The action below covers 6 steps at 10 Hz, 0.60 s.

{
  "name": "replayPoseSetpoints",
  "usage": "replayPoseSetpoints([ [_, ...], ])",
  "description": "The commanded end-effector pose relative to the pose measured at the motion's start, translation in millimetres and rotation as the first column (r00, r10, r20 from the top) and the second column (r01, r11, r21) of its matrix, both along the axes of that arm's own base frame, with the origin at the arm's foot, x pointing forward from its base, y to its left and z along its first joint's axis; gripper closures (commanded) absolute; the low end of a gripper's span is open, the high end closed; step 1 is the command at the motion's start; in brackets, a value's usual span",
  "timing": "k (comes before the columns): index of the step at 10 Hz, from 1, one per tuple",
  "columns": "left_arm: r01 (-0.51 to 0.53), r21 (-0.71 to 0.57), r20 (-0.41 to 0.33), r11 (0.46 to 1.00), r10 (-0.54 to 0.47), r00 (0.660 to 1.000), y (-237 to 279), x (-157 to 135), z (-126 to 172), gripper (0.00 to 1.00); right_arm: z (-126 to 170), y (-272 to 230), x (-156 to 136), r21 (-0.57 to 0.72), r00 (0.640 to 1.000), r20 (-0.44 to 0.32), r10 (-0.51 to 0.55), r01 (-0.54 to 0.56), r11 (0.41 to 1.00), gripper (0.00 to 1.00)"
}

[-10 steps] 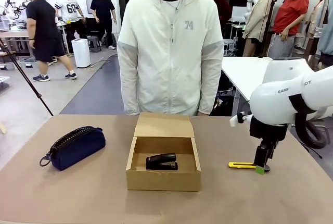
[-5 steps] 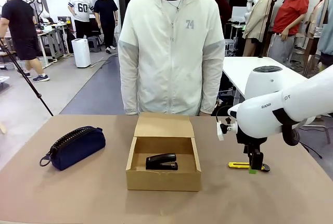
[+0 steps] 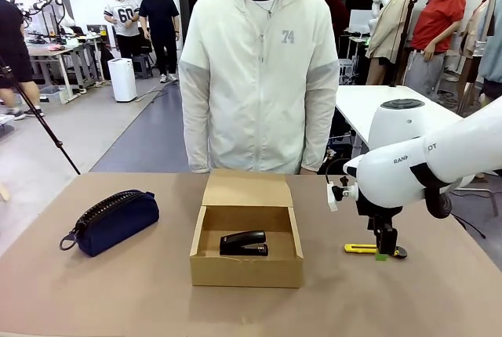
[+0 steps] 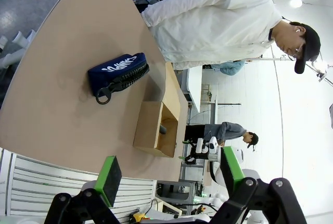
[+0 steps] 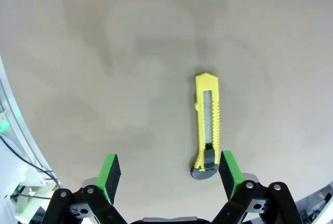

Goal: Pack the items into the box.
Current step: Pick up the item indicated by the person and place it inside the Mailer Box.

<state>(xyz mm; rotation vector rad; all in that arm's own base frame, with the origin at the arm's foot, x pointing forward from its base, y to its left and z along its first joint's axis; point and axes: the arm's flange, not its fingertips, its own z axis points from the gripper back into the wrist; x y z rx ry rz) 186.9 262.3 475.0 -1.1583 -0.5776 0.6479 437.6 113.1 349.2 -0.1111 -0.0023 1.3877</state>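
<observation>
The right tool (image 3: 382, 252) stands open to the right of the box (image 3: 245, 271), its green pads (image 5: 110, 172) spread wide and pointing down at the worktop (image 3: 118, 298); it grips nothing; the yellow utility knife (image 5: 207, 126) lies flat on the worktop right of the box, its black end between the pads and just inside one of them, its yellow body running away from the tool; whether a pad touches it I cannot tell. The left tool (image 4: 169, 174) is also open and empty, held well back from the box. The box sits with its flap lid raised toward the person (image 3: 259, 78); the black stapler (image 3: 244, 243) lies inside the box; the navy pouch (image 3: 114, 220) rests left of the box, apart from it.
</observation>
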Motion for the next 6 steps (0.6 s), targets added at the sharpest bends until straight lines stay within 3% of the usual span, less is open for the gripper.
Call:
replayPoseSetpoints([
  [1, 0.002, -0.002, 0.025, 1.0, -0.002, 1.0, 1, 0, 0, 0.0, -4, -11, 14, -0.002, 0.996, 0.046, 0.072, -0.072, 0.997, 0.0],
  [3, 0.002, -0.002, 0.025, 1.0, -0.002, 1.0, 1, 0, 0, 0.0, -18, -22, 34, 0.01, 0.989, 0.019, 0.144, -0.144, 0.99, 0.0],
  [6, 0.002, -0.002, 0.025, 1.0, -0.002, 1.0, 1, 0, 0, 0.0, -36, -35, 57, 0.047, 0.985, -0.044, 0.168, -0.166, 0.985, 0.0],
])
